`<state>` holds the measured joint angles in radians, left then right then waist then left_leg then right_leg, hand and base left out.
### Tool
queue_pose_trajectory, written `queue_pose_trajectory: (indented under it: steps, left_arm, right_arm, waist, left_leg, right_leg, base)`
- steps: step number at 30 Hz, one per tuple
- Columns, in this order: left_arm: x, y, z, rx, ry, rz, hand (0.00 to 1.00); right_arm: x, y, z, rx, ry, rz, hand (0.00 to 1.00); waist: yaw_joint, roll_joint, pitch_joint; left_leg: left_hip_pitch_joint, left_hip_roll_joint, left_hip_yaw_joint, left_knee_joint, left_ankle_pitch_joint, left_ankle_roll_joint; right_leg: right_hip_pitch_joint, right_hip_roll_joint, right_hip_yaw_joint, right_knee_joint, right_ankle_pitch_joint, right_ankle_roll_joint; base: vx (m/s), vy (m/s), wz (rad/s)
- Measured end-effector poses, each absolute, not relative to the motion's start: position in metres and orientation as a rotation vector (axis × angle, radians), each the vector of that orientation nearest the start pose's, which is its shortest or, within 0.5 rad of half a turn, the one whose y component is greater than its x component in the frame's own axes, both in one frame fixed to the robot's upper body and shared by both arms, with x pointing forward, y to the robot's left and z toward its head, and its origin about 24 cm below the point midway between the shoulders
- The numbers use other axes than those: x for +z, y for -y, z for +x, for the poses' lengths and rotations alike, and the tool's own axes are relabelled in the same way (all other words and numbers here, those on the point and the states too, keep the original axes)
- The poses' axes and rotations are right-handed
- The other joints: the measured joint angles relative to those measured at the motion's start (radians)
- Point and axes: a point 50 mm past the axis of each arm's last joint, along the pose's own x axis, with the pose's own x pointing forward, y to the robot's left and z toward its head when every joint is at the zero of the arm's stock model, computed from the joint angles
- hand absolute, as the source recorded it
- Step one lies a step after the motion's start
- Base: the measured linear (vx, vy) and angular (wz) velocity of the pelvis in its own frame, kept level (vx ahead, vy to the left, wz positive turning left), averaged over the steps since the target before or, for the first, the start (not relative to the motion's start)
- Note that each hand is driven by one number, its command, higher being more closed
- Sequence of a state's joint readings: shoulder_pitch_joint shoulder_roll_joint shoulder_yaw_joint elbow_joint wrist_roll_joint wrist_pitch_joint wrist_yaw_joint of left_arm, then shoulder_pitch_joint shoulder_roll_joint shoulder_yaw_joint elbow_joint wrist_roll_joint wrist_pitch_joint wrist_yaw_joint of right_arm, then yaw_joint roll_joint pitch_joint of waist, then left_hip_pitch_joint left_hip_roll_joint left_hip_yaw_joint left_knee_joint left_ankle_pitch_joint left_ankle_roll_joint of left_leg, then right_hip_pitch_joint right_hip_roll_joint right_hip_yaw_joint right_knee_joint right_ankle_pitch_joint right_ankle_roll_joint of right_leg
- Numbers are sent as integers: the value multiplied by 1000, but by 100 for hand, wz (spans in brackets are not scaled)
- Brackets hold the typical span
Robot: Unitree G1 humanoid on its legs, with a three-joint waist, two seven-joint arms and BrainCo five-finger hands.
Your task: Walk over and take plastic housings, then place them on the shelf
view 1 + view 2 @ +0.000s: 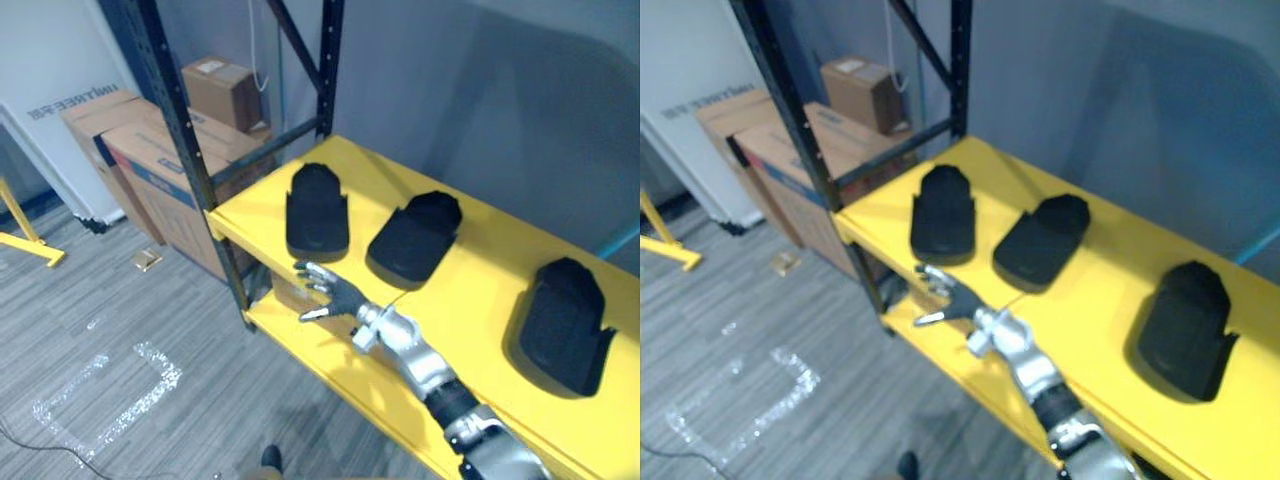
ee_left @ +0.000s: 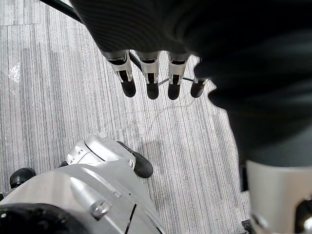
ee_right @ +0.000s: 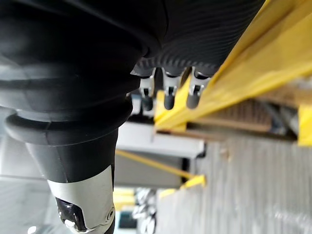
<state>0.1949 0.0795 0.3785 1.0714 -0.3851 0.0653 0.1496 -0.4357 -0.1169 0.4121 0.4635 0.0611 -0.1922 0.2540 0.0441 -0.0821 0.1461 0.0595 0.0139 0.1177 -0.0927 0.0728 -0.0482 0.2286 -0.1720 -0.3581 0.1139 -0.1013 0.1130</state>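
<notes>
**Three housings on the shelf, both my hands empty**

My right hand (image 1: 335,293) reaches over the front edge of the yellow shelf (image 1: 470,300). Its fingers (image 1: 312,270) are straight and spread apart, and they hold nothing. In the right wrist view the fingertips hang in a row past the dark cover, with the shelf's yellow edge close behind them. I cannot make out my thumb there.

Three black housings lie flat on the shelf top, apart from one another. The first housing (image 1: 317,210) is at 12 o'clock from my right hand, near it but not touching. The second housing (image 1: 416,238) is at 2 o'clock. The third housing (image 1: 562,325) is at 3 o'clock, well apart from my hand and close to where the view's edge cuts the shelf off. All three are so dark that I can read little more than their outlines.

My left hand (image 2: 152,73) hangs over the grey floor (image 2: 48,97), fingers straight, side by side and empty. Its thumb is lost against the dark cover.

At 10 o'clock from my right hand a black post (image 1: 175,130) rises from the shelf corner. Cardboard boxes (image 1: 150,150) stand behind it, partly screened by it. At 6 o'clock a lower shelf (image 1: 310,345) shows. A brown thing (image 1: 285,293) sits on it, mostly hidden by the top shelf and my hand, and I cannot tell what it is.
</notes>
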Motion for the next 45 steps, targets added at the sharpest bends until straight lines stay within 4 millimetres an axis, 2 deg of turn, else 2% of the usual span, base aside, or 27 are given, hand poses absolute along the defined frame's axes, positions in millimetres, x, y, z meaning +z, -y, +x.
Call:
queue_pose_trajectory:
  steps: [7,12,18,24,28,29,32,33,39,41,45]
  left_arm:
    - [-169,-224,23,781,-1242,-392,0]
    - [-169,-223,23,777,-1239,-395,0]
    - [-169,-224,25,768,-1229,-402,0]
    - [-168,-225,27,756,-1212,-409,0]
    - [-168,-226,28,738,-1205,-385,0]
    - [-168,-225,28,737,-1205,-385,0]
    - [-168,-225,28,736,-1208,-385,0]
    - [-168,-224,27,721,-1226,-374,0]
    - [-168,-225,26,702,-1241,-350,0]
    - [-168,-224,27,690,-1240,-351,0]
    - [-169,-224,27,678,-1239,-357,0]
  right_arm:
    - [72,49,317,506,220,-269,0]
    - [97,60,323,307,434,-316,0]
    - [118,63,319,275,587,-309,0]
    - [115,56,316,357,609,-429,0]
    - [108,41,311,492,646,-641,0]
    - [108,37,313,530,670,-729,0]
    - [111,35,319,562,698,-855,0]
    - [110,46,330,575,696,-1038,0]
    - [102,53,336,571,655,-1135,0]
    - [105,68,347,468,640,-1212,0]
    - [108,87,355,383,586,-1254,0]
  waist:
    - [11,27,17]
    - [10,39,25]
    - [10,36,33]
    - [14,25,39]
    - [22,25,39]
    - [26,25,39]
    - [34,25,39]
    - [48,26,39]
    - [52,27,41]
    - [54,28,41]
    - [52,28,41]
  left_leg:
    - [6,0,-3,0,1,-1]
    - [1,-2,-22,0,3,-3]
    - [-7,-7,-26,0,3,-3]
    - [-7,-8,-25,0,4,-3]
    - [-6,-6,-26,0,4,-3]
    - [-6,-6,-26,0,4,-3]
    - [-7,-7,-28,0,6,-1]
    - [-15,-10,-53,0,12,-1]
    - [-27,-12,-62,0,14,-2]
    - [-27,-17,-63,0,15,-1]
    - [-27,-25,-62,0,16,1]
  right_leg:
    - [3,1,-5,3,0,0]
    - [14,1,-33,0,0,0]
    - [16,-1,-48,-12,0,0]
    - [17,-2,-48,-14,0,0]
    - [17,0,-50,-14,0,0]
    - [17,0,-52,-14,0,0]
    - [17,0,-56,-14,0,0]
    - [20,1,-90,-12,0,0]
    - [18,0,-108,-19,0,0]
    - [19,-2,-108,-20,0,0]
    - [19,-9,-108,-20,0,0]
  base:
    - [-1,0,1]
    - [-18,-2,10]
    - [-4,1,3]
    - [0,0,0]
    - [8,-2,0]
    - [0,0,0]
    - [-17,2,7]
    - [-64,5,28]
    - [-20,1,8]
    - [0,0,0]
    - [0,0,0]
